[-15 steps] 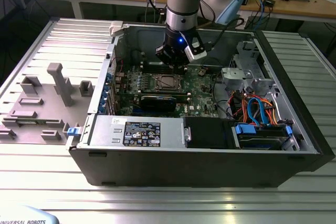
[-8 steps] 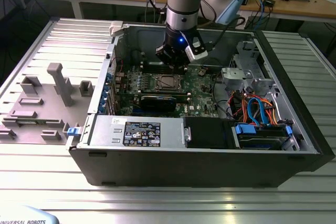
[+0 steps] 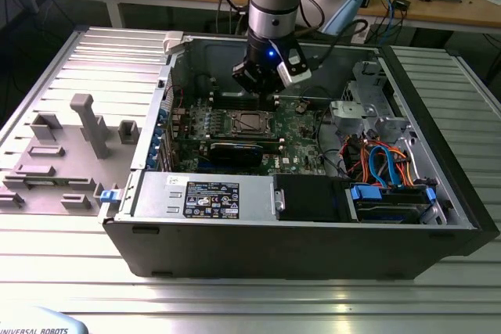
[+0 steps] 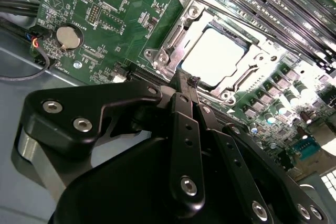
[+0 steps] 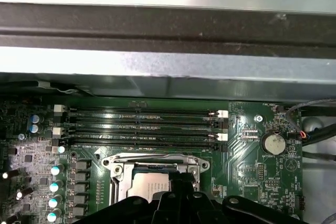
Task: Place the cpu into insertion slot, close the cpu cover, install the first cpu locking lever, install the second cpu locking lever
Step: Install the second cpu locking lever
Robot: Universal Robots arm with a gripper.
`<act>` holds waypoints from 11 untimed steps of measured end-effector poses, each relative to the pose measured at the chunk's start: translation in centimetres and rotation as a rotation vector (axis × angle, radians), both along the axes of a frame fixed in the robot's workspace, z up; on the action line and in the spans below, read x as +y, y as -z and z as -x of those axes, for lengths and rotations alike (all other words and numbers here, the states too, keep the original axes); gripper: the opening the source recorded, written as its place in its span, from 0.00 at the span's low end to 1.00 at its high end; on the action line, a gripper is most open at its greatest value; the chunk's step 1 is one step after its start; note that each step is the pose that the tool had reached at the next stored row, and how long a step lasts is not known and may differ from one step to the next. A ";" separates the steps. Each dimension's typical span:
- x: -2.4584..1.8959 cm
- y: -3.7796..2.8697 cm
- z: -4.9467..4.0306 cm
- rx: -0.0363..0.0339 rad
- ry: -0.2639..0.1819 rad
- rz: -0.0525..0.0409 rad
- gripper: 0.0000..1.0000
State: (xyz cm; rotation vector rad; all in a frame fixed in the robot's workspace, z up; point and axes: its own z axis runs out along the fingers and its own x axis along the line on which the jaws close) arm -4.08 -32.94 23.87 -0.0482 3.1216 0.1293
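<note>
CPU, a small flat square chip with a plain silver-grey metal top, lies seated in the square silver-rimmed insertion slot just beyond the tips of the black gripper, whose fingers are pressed together and hold nothing. The thin silver frame-shaped cpu cover appears to be down around the chip. Judged from here, the closed tips sit close to the socket's near edge; a misjudged descent could scrape the green motherboard or slip off a thin locking lever.
</note>
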 end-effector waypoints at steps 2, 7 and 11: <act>0.00 -0.23 0.00 0.0001 0.000 0.0000 0.11; -0.04 -0.24 0.00 0.0001 0.000 0.0000 0.11; -0.15 -0.25 0.00 0.0001 0.000 0.0001 0.11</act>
